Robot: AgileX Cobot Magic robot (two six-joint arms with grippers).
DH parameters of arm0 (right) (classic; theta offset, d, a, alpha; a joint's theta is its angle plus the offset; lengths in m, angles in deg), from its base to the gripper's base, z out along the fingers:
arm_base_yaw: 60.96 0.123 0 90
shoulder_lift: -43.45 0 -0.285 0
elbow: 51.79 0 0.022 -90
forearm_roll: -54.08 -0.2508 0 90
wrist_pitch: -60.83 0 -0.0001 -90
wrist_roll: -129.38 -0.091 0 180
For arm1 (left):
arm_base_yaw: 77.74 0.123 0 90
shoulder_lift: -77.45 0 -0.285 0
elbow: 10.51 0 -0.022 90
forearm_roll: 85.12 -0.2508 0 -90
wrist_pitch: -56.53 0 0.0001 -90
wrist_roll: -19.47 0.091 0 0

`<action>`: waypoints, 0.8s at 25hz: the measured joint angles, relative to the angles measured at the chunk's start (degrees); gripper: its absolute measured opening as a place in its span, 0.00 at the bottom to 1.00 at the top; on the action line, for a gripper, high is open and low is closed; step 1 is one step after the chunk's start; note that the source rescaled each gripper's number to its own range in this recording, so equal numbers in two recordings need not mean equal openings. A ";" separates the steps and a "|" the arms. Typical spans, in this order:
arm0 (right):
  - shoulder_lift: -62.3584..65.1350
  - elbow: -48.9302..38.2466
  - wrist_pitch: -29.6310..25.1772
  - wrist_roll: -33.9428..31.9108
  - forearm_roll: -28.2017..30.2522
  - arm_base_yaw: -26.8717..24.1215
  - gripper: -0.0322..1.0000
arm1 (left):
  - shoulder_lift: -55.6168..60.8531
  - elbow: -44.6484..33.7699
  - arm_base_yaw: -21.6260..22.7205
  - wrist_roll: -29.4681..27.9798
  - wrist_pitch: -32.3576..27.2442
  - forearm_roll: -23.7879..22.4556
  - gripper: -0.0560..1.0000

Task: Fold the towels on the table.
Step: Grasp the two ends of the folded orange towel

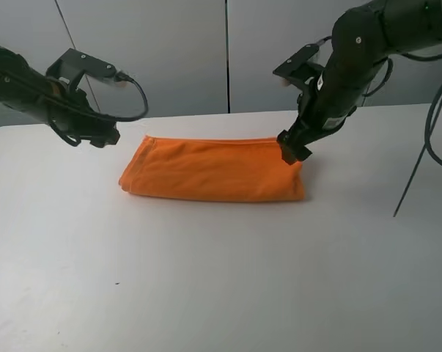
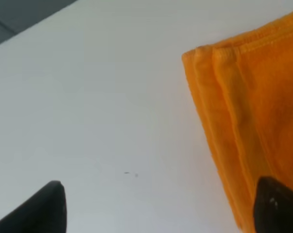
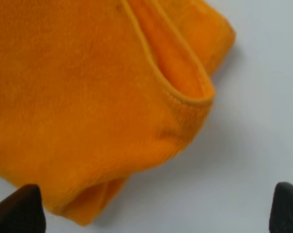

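The orange towel (image 1: pixel 213 170) lies folded into a long strip in the far middle of the white table (image 1: pixel 206 286). Its white label is hidden. My left gripper (image 1: pixel 105 136) is open and empty, hovering just left of the towel's far left corner (image 2: pixel 219 53). In the left wrist view its fingertips (image 2: pixel 42 208) stand wide apart over bare table (image 2: pixel 88 107), one tip at the towel's edge. My right gripper (image 1: pixel 292 151) is open and empty over the towel's far right corner. The right wrist view shows that layered, hemmed corner (image 3: pixel 185 102) between the spread fingertips (image 3: pixel 20 208).
Grey wall panels (image 1: pixel 169 51) stand right behind the table's far edge. A black cable (image 1: pixel 426 139) hangs from the right arm down to the table at the right. White tabletop stretches in front of the towel.
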 joint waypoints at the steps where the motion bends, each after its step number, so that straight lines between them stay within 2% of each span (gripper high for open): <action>1: 0.00 0.00 -0.30 1.02 -4.10 -1.39 1.00 | -0.84 1.96 0.00 0.00 -2.67 1.49 0.98; 5: 0.00 0.00 -1.76 4.91 -18.32 -6.29 1.00 | -5.91 9.47 0.00 2.17 -11.73 8.60 0.98; 9: -0.11 0.00 -3.90 6.52 -27.69 -9.67 1.00 | -12.18 14.98 0.00 8.37 -16.57 18.80 0.98; 11: -0.58 0.08 -4.85 6.63 -30.97 -11.24 1.00 | -14.82 17.14 0.00 10.30 -17.95 22.22 0.98; 14: -2.33 0.08 -5.24 7.14 -35.71 -13.32 1.00 | -17.48 19.27 0.00 11.49 -19.30 24.28 0.98; 20: -5.92 0.08 -5.77 8.93 -45.79 -15.32 1.00 | -19.01 19.78 0.00 10.31 -20.50 24.56 0.98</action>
